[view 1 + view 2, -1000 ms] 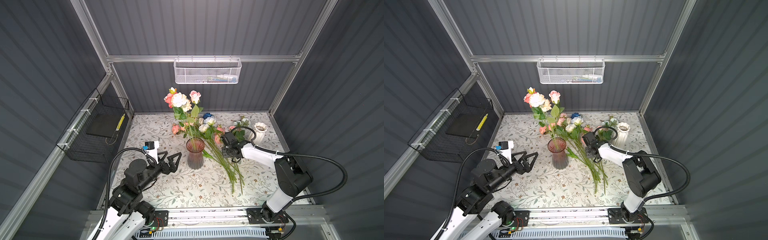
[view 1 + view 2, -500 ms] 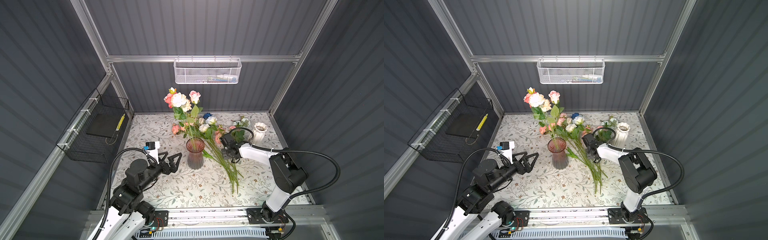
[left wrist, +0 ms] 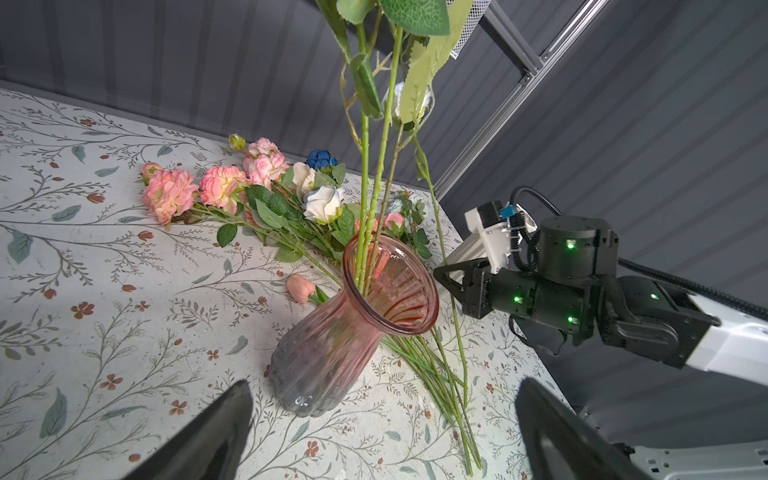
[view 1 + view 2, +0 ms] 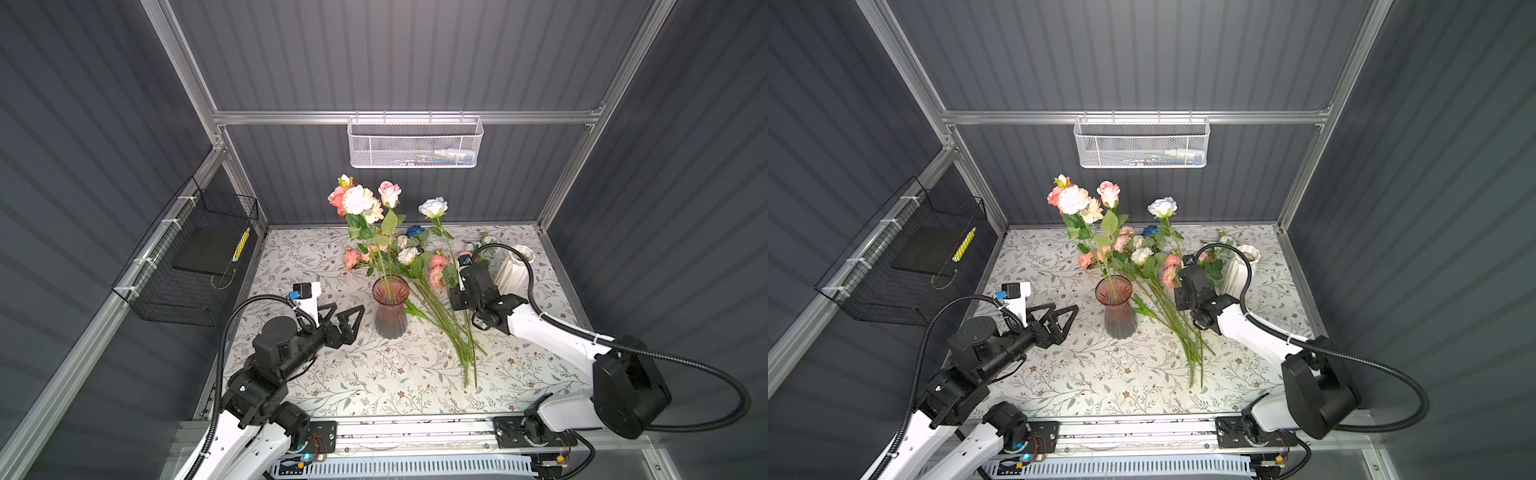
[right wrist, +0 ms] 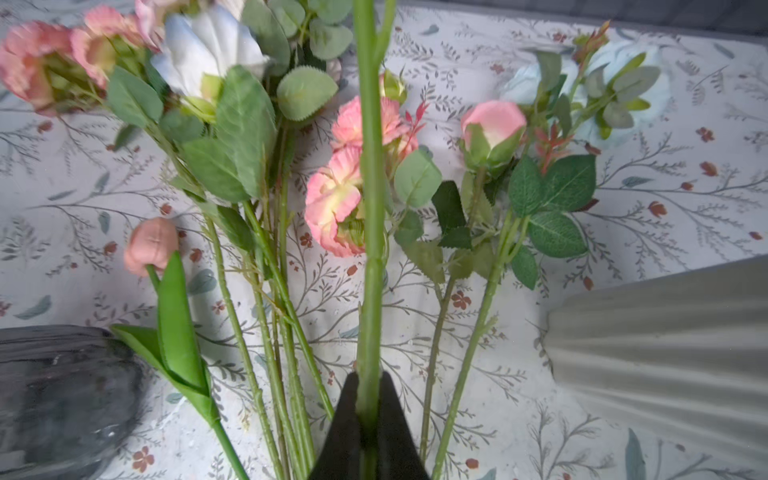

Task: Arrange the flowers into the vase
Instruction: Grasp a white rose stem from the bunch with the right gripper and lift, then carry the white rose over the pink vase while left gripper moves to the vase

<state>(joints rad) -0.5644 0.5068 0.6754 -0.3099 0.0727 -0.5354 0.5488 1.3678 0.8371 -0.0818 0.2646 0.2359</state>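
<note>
Right gripper point(image 5: 370, 384) is pinched tight on the green stem of a white rose point(image 4: 432, 207), and there's the change: a second ago that rose lay in the heap, now it stands nearly upright, head up toward the far wall, just right of the pink ribbed glass vase point(image 4: 390, 316). The loose flowers point(image 4: 442, 320) lie right of the vase, heads far, stems near. Left gripper point(image 4: 348, 308) hangs spread wide, left of the vase.

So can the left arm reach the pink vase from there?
Probably yes. The left end effector is open and points at the pink vase, with only bare table between them. The loose flowers lie on the vase's other side.
</note>
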